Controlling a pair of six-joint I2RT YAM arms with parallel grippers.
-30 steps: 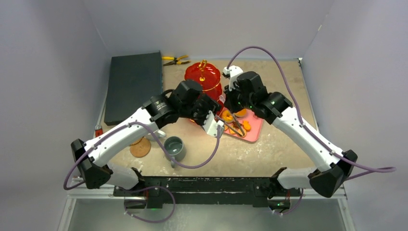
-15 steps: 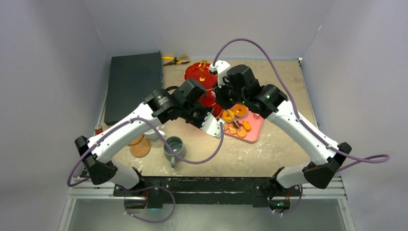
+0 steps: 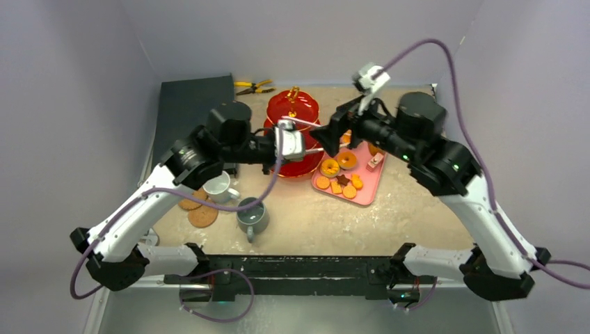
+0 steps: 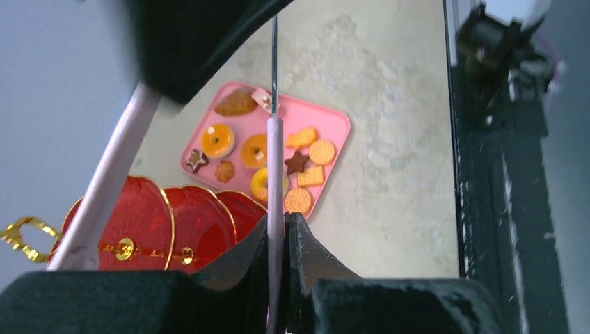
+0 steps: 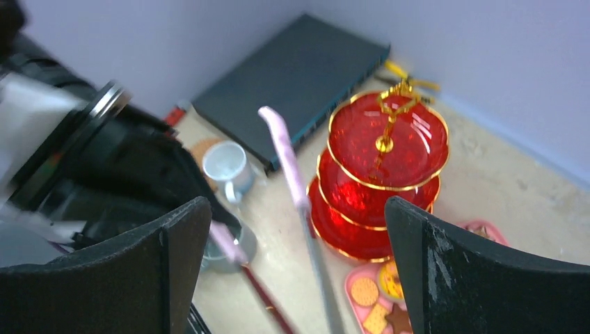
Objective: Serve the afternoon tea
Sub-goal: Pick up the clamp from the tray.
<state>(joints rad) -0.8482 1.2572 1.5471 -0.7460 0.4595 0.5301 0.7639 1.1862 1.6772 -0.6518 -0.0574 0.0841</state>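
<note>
1. Surface: a sandy beige table top (image 3: 403, 223), closed in by plain pale lavender walls (image 3: 292, 35) at the back and both sides.
2. Back left: a flat dark rectangular slab (image 3: 184, 101) lies against the wall. Yellow-handled pliers (image 3: 254, 87) lie just to its right.
3. Back centre: the red translucent three-tier stand with gold handle (image 3: 292, 108) stands upright.
4. Just right of the stand, a pink rectangular tray (image 3: 367, 185) holds the small orange and brown biscuits and pastries (image 3: 330, 168).
5. Left front: the white mug (image 3: 217, 186) sits at the edge of one of the round cork coasters (image 3: 202, 216). Whether it rests on that coaster cannot be told. The grey mug (image 3: 252, 217) stands on bare table just right of the other coaster.
6. Left gripper (image 4: 280, 221): raised above the stand, jaws pinched tight on one arm of the pink-handled metal tongs (image 5: 284, 156).
7. Right gripper (image 5: 298, 203): raised facing the left one, jaws spread wide. The tongs lie in the gap, and the right wrist view shows them clear of both fingers. It has hold of nothing.
</note>
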